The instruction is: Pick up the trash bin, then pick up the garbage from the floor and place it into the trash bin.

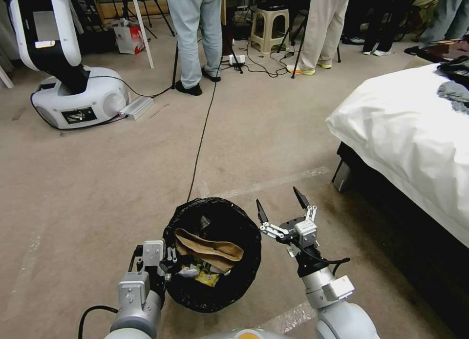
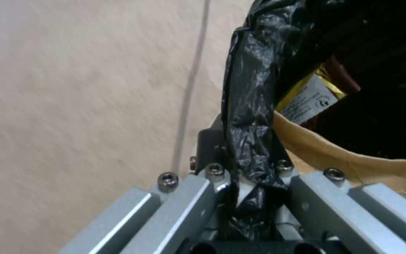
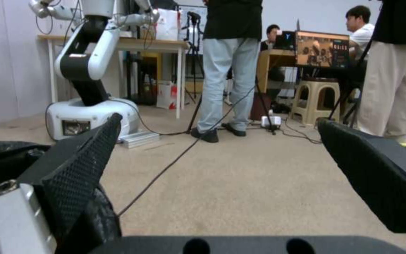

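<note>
A: Beige short-pile carpet, the floor (image 1: 97,182), crossed by faint pale tape lines and one thin black cable (image 1: 202,134). Off to the right, a bed (image 1: 410,134) under a smooth white cover.

B: And the trash bin (image 1: 213,255)?

A: Low and centre in the head view, right in front of the robot. Round, lined with a crinkly black bag (image 2: 250,106) folded over the rim.

B: Inside?

A: The garbage: brown paper (image 1: 210,251), soft and creased, lying over a yellow wrapper (image 1: 207,279) with a white printed label.

B: Left gripper (image 1: 163,262)?

A: Reached forward at the bin's near-left rim, metal fingers pinched on the bag-covered edge; seen from the left wrist, the black film squeezed between them.

B: Right gripper (image 1: 282,202)?

A: Raised just beside the bin's right side, pointing forward, touching nothing. Black, mesh-textured fingers (image 3: 85,155) spread wide, bare carpet between them.
</note>
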{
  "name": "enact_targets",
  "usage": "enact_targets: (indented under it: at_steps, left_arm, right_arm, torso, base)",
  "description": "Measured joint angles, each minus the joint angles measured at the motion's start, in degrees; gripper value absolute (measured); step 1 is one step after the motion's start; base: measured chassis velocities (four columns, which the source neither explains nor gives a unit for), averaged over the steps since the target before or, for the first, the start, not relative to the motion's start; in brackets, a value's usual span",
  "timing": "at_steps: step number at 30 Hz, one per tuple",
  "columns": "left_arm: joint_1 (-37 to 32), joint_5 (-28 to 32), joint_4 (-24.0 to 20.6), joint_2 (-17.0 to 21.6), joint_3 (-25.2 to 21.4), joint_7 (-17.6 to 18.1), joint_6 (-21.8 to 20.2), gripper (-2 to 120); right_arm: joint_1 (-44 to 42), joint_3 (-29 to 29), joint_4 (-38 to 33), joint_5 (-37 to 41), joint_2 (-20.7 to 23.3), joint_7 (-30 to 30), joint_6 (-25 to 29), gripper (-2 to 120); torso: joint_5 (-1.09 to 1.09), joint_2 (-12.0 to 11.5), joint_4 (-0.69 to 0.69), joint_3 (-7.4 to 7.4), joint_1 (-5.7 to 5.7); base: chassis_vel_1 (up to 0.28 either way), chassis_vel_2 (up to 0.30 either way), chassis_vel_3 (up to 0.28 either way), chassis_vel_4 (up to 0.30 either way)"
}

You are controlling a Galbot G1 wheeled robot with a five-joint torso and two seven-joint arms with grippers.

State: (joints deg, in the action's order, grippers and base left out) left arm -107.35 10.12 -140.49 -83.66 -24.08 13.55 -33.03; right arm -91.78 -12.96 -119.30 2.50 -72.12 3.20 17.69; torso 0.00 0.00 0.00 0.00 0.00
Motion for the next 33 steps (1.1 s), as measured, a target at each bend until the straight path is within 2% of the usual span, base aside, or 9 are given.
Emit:
enact_targets:
  at_steps: [6,10,28,31,33]
  left_arm:
    - [1.65,9.79,0.29,0.62,-0.13,0.84,-4.87,1]
    - [3.28,12.01,1.97,0.96,-0.27,0.69,-6.53,1]
    - [9.16,14.61,9.20,-0.07,-1.95,0.74,-6.49,1]
    - [10.02,14.95,9.80,-0.38,-1.93,0.64,-5.65,14]
    - [10.14,15.01,9.86,-0.42,-1.94,0.62,-5.43,17]
  right_arm:
    - [-1.46,-0.41,0.02,-0.50,0.01,-0.33,0.94,100]
    - [-2.53,-1.02,-0.67,-0.60,-0.04,-0.45,1.50,100]
    - [-4.02,-1.26,-0.20,-1.04,0.02,-1.50,3.54,100]
    - [-4.11,-1.30,0.00,-1.06,0.07,-1.61,3.68,99]
    - [-4.11,-1.32,0.09,-1.06,0.07,-1.65,3.71,99]
  torso:
    - [0.00,0.00,0.00,0.00,0.00]
    - [0.00,0.00,0.00,0.00,0.00]
    - [0.00,0.00,0.00,0.00,0.00]
    - [0.00,0.00,0.00,0.00,0.00]
    - [0.00,0.00,0.00,0.00,0.00]
  base:
    - [0.000,0.000,0.000,0.000]
    - [0.000,0.000,0.000,0.000]
    - [0.000,0.000,0.000,0.000]
    - [0.000,0.000,0.000,0.000]
    - [0.000,0.000,0.000,0.000]
